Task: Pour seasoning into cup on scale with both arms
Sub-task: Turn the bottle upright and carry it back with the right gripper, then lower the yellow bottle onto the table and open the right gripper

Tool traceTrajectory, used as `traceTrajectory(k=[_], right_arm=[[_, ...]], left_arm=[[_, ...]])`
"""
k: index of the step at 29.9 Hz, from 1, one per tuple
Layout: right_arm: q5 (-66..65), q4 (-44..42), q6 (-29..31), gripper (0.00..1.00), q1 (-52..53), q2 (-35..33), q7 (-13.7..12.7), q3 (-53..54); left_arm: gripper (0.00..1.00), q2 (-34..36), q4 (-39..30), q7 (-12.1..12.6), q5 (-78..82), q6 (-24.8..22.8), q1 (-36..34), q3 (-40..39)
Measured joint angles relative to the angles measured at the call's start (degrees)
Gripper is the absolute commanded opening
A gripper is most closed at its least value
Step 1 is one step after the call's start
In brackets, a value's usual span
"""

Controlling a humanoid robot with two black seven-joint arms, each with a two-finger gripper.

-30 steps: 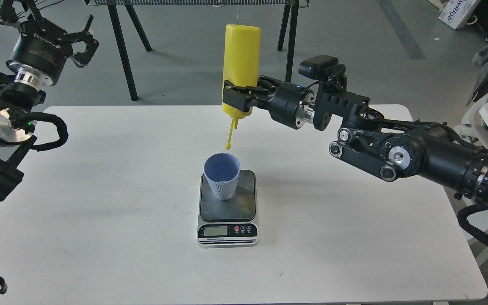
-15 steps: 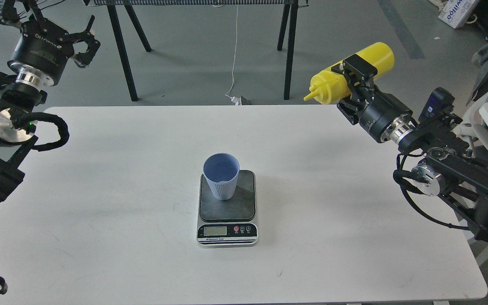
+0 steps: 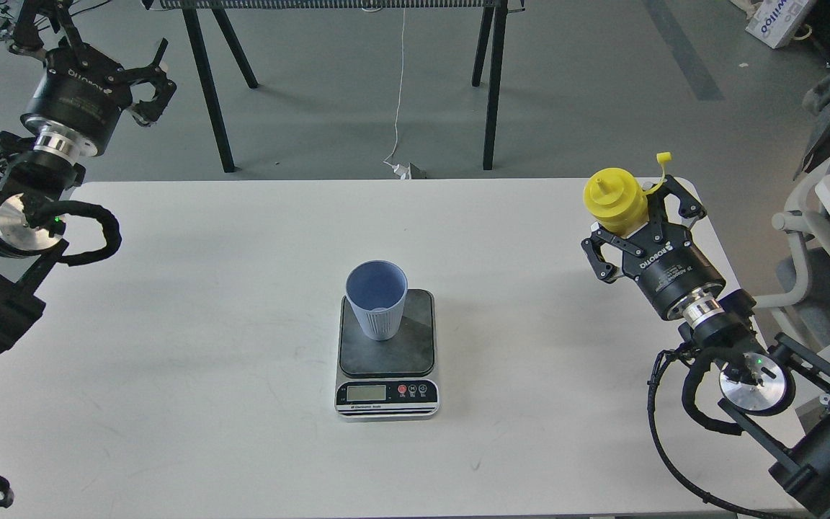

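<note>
The yellow seasoning bottle (image 3: 613,200) is held upright in the air near the table's far right corner, its cap (image 3: 663,158) hanging off on its tether. My right gripper (image 3: 635,220) is on its near right side with its fingers (image 3: 685,202) closed on the bottle. The light blue cup (image 3: 377,299) stands upright on the dark platform of the scale (image 3: 388,353) at the table's middle. My left gripper (image 3: 147,78) is open and empty, raised beyond the far left corner.
The white table (image 3: 206,324) ends just right of the bottle. Black stand legs (image 3: 206,86) rise behind the table. A white chair (image 3: 818,216) is at the right.
My right arm swung the bottle from upside down over the cup out to the right, turned it upright and is lowering it towards the far right of the table. The left arm barely moved.
</note>
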Motion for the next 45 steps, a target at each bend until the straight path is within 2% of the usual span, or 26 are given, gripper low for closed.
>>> traceTrajectory(k=[7,18,22,29,39,45], right_arm=[[4.3,-6.04,11.91,0.37,-7.97,7.77,0.6,5.37],[9.34,-9.69,12.92,0.42,-13.75,11.92,0.72,5.85],[9.61,-11.4,12.92,0.5,-13.77,12.26,0.46,5.85],[9.69,-11.45,12.96,0.81,-15.07,12.18,0.18,5.22],[9.82,-10.74,12.91,0.97,-16.67,12.33,0.57,5.71],[9.89,-10.04,12.91,0.98,-18.27,12.06,0.71,6.71]], left_arm=[[1.0,0.03,-0.48,0.03,0.0,-0.93,0.05,0.12],[1.0,0.24,-2.11,0.01,0.09,-0.86,0.17,-0.14],[1.0,0.24,-2.11,-0.03,0.09,-0.87,0.31,-0.2],[1.0,0.22,-2.11,-0.03,0.09,-0.92,0.31,-0.21],[1.0,0.41,-2.11,-0.02,0.09,-0.78,0.31,-0.33],[1.0,0.43,-2.11,-0.02,0.09,-0.76,0.27,-0.41]])
